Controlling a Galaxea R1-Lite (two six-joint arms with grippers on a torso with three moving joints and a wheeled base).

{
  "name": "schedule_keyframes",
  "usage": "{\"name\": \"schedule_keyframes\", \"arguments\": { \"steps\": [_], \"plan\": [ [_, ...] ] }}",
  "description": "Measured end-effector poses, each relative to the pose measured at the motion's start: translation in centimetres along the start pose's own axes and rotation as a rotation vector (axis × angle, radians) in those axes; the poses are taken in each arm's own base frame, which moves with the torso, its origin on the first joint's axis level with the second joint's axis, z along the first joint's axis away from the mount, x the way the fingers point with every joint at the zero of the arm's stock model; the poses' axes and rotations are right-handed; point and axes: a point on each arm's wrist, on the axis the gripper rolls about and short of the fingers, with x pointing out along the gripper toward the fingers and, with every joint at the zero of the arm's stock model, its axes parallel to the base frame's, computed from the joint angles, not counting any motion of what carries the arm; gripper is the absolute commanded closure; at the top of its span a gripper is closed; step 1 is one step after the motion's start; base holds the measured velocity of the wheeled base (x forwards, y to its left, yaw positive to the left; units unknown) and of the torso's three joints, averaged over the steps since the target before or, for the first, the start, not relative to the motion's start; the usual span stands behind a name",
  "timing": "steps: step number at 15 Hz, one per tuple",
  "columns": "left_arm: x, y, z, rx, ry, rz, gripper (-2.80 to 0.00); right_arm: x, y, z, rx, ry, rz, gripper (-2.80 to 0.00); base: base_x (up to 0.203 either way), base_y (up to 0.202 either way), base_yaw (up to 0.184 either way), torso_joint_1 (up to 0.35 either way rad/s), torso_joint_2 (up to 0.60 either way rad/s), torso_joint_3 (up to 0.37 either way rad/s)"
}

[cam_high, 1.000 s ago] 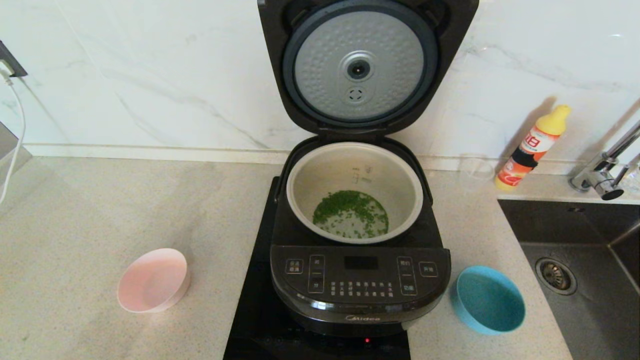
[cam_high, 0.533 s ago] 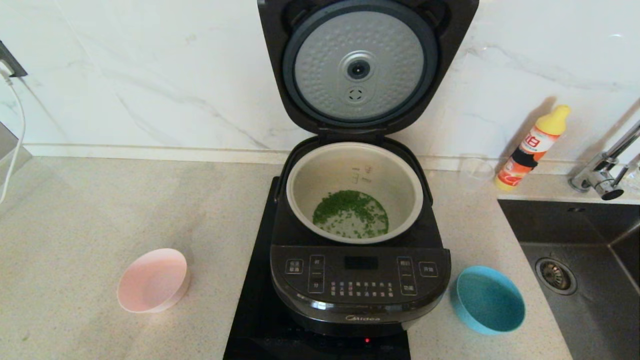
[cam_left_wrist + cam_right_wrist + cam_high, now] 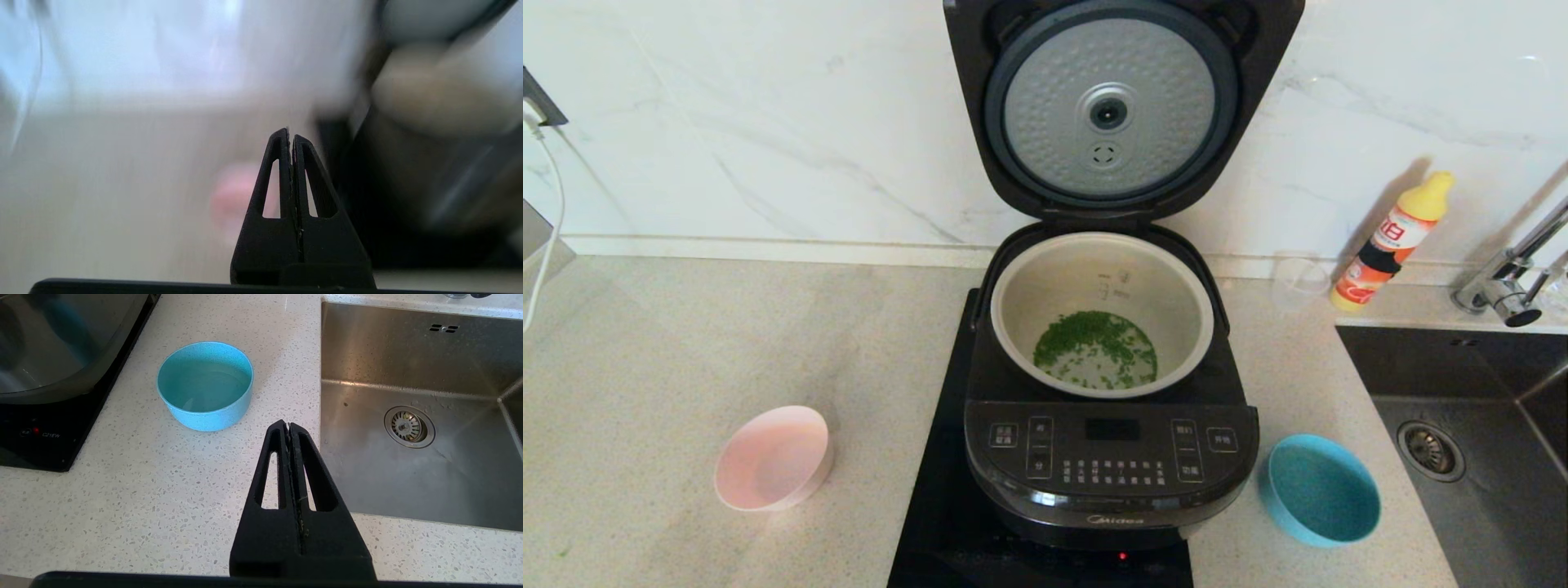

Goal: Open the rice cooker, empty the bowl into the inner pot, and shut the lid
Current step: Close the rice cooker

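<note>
Both grippers read clenched on nothing: my left gripper (image 3: 290, 136) hangs above the counter, my right gripper (image 3: 288, 426) beside the sink (image 3: 408, 355). From the head camera, the rice cooker (image 3: 1111, 474) sits centre, lid (image 3: 1111, 106) upright at twelve o'clock, inner pot (image 3: 1103, 314) holding green bits; blue bowl (image 3: 1321, 490) at four, pink bowl (image 3: 772, 469) at eight.

the left gripper (image 3: 291, 136) and the right gripper (image 3: 288, 428) look alike: matte black plastic, each with two slim wedge-shaped fingers (image 3: 276, 465) tapering to a narrow tip. every finger has a long triangular cut-out through it. the inner faces are finely ribbed. a black bar edges the base of each.
</note>
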Motion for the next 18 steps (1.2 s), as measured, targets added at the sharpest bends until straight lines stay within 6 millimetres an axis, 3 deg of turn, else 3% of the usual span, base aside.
{"name": "schedule_keyframes", "arguments": {
  "steps": [2, 4, 10, 14, 18],
  "plan": [
    [1.4, 0.2, 5.3, -0.030, -0.058, -0.083, 0.00, 0.0, 0.0, 0.0, 0.000, 0.000, 0.000, 0.00, 0.000, 0.000, 0.000, 0.000, 0.00, 0.000],
    [4.7, 0.5, 9.4, -0.056, -0.050, -0.183, 0.00, 0.0, 0.0, 0.0, 0.000, 0.000, 0.000, 0.00, 0.000, 0.000, 0.000, 0.000, 0.00, 0.000],
    [21.0, 1.7, 17.3, -0.193, -0.079, -0.367, 0.00, 0.0, 0.0, 0.0, 0.000, 0.000, 0.000, 0.00, 0.000, 0.000, 0.000, 0.000, 0.00, 0.000],
    [31.2, 0.6, 19.2, -0.328, -0.123, -0.475, 0.00, 0.0, 0.0, 0.0, 0.000, 0.000, 0.000, 0.00, 0.000, 0.000, 0.000, 0.000, 0.00, 0.000],
    [39.5, -3.5, 15.7, -0.432, -0.103, -0.573, 0.00, 0.0, 0.0, 0.0, 0.000, 0.000, 0.000, 0.00, 0.000, 0.000, 0.000, 0.000, 0.00, 0.000]
  ]
}}
